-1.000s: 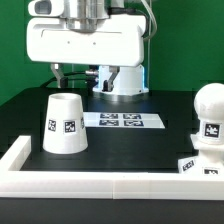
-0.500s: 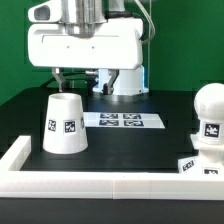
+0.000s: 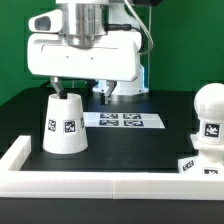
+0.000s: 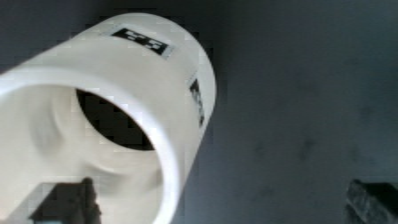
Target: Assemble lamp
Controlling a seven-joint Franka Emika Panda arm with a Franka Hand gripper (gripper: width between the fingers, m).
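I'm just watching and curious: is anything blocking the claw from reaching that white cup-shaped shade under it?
Nothing visible does. The gripper hangs open just above the shade, one finger over its top edge, and the wrist view shows only the shade between the fingers.

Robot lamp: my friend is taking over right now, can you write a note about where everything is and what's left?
Gripper: open and empty, hanging right above the shade, one finger near its top.
Shade: stands wide end down on the black table, at the exterior view's left.
Bulb: at the exterior view's right, already sitting on the base, by the white wall.
Done: bulb on base.
Left: grab the shade and fit it over the bulb.
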